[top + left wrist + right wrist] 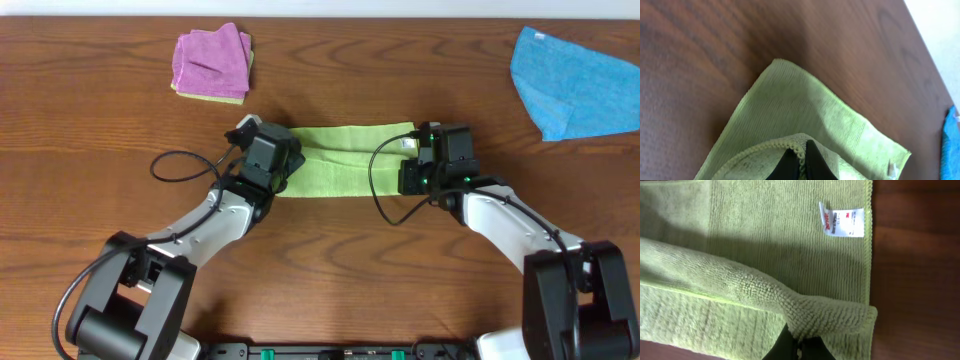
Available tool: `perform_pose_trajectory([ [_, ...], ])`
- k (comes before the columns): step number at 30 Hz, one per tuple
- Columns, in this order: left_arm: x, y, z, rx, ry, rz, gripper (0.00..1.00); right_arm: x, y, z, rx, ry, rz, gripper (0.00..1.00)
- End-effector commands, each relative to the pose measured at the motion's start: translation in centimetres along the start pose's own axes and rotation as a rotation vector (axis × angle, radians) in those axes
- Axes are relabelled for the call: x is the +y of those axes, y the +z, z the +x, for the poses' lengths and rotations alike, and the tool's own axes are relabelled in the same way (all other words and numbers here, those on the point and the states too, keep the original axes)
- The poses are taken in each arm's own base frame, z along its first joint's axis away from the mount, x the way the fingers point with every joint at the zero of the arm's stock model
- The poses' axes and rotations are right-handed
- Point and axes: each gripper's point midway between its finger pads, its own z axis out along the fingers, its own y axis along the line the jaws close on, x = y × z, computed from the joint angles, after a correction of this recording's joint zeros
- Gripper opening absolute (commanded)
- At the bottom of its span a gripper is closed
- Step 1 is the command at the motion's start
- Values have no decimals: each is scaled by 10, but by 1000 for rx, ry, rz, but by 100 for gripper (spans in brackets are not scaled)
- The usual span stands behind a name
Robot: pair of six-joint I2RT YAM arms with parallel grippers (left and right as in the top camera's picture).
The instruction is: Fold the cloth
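Both clenched, the left end effector point(800, 162) and right end effector point(799, 349) each pinch a raised edge of the cloth point(345, 160). It lies as a wrinkled green strip on the worktop point(330, 270), its white tag point(842, 219) showing.

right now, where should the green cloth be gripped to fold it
Probably the raised edge along the middle of the cloth, close to each end, one arm per end, coming from the robot's side. It lies partly folded over as a strip, so its raised edge gives a ridge to pinch. The left jaws and right jaws are shut there now.
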Motion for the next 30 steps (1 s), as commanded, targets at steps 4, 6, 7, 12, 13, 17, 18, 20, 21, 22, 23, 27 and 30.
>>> perform_pose_trajectory([
  [4, -8, 4, -26, -66, 0, 41, 6, -5, 12, -8, -33, -23, 34, 1],
  [6, -10, 7, -26, -63, -1, 53, 6, -6, 14, -8, -33, -23, 35, 1],
  [7, -11, 10, -25, -55, -5, 58, 6, -6, 15, -7, -31, -23, 36, 1],
  [12, -13, 21, -16, -17, 0, 60, 6, -6, 15, -15, -62, -29, 38, 1],
  [13, -13, 23, -15, -10, 0, 61, 6, -6, 14, -18, -74, -31, 35, 1],
  [17, -11, 27, -12, -1, -14, 59, 6, -5, 14, -26, -106, -35, 35, 1],
  [18, -10, 28, -12, 0, -14, 56, 6, -6, 14, -26, -110, -34, 39, 1],
  [20, -8, 29, -11, 3, -14, 52, 6, -8, 14, -26, -111, -34, 54, 1],
  [21, -7, 30, -10, 4, -14, 50, 6, -10, 15, -26, -109, -33, 62, 2],
  [22, -7, 30, -10, 6, -16, 48, 6, -11, 16, -26, -109, -33, 67, 2],
  [23, -6, 31, -9, 8, -20, 45, 6, -12, 17, -25, -108, -32, 69, 9],
  [27, -6, 31, -11, 2, -21, 47, 80, -11, 17, -29, -123, -34, 66, 99],
  [30, -5, 31, -14, -16, -22, 38, 95, -11, 17, -29, -126, -34, 65, 99],
])
